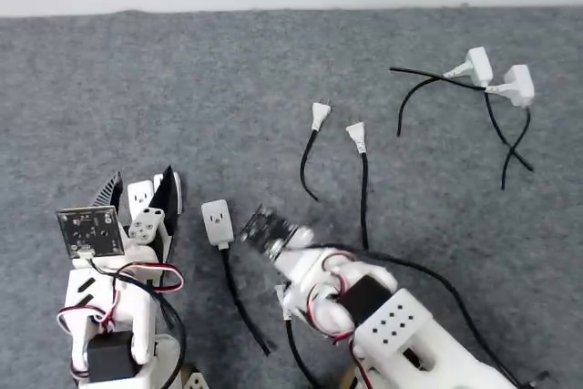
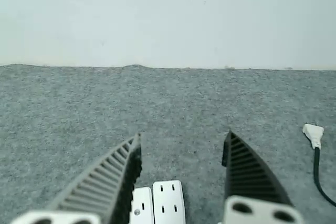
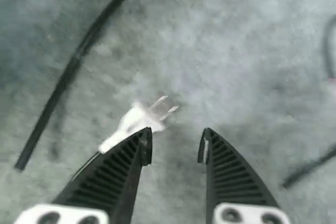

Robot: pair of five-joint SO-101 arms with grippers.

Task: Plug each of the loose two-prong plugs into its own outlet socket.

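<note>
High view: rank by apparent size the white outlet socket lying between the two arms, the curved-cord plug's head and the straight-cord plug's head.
1. outlet socket: clearly the largest.
2. curved-cord plug and straight-cord plug: their heads look alike, so I won't rank one over the other.

White moulded-plastic left arm (image 1: 137,316): black boxy servo (image 1: 109,357) low on body; looped red, white and black wires (image 1: 137,272) along its side; square dark circuit board (image 1: 89,231), pale-edged, at wrist.

Left gripper (image 2: 184,137): black wedge-shaped fingers (image 2: 105,182) with ribbed faces; white finger mounts (image 2: 262,209) with round dark holes.

White plastic right arm (image 1: 437,353): flat panel with six dark round holes (image 1: 393,321); black servo block (image 1: 364,298); red and white wire loops (image 1: 319,305); small dark board (image 1: 264,225) at wrist.

Right gripper (image 3: 176,135): black ribbed tapered fingers (image 3: 115,177); white bases (image 3: 236,213) with paired holes.
</note>
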